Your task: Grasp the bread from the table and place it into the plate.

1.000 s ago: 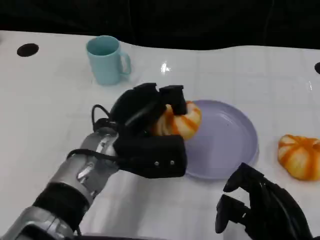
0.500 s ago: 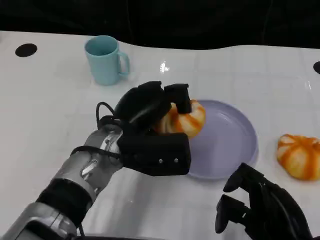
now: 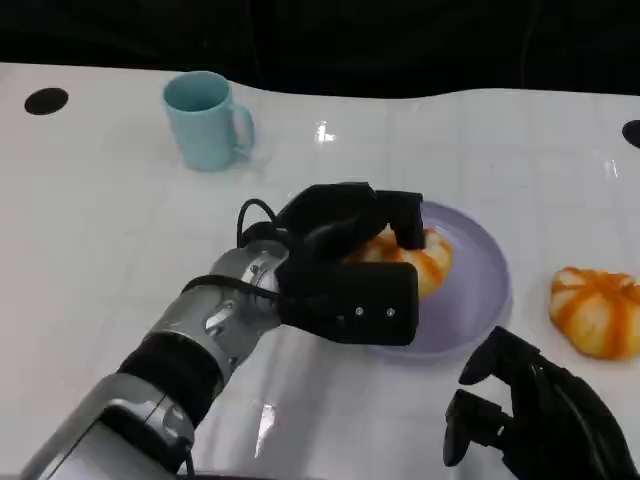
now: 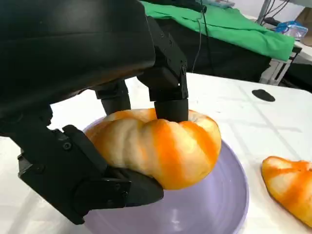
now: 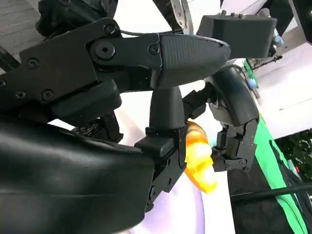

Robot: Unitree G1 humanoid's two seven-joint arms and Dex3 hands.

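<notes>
Glossy white table [image 3: 100, 230]; left hand [image 3: 345, 265] grips ridged bread [image 3: 425, 262] over round plate [image 3: 480, 290].

The left forearm [image 3: 190, 350] is extended diagonally from the lower left of the head view toward the centre of the table. The left hand [image 3: 350, 265] is closed around the bread [image 3: 415, 262], which is gripped between fingers [image 4: 168, 92] pressed on top and the thumb beneath (as seen in the left wrist view). The right hand [image 3: 540, 415] is held low at the lower right, fingers curled loosely, nothing held.
</notes>
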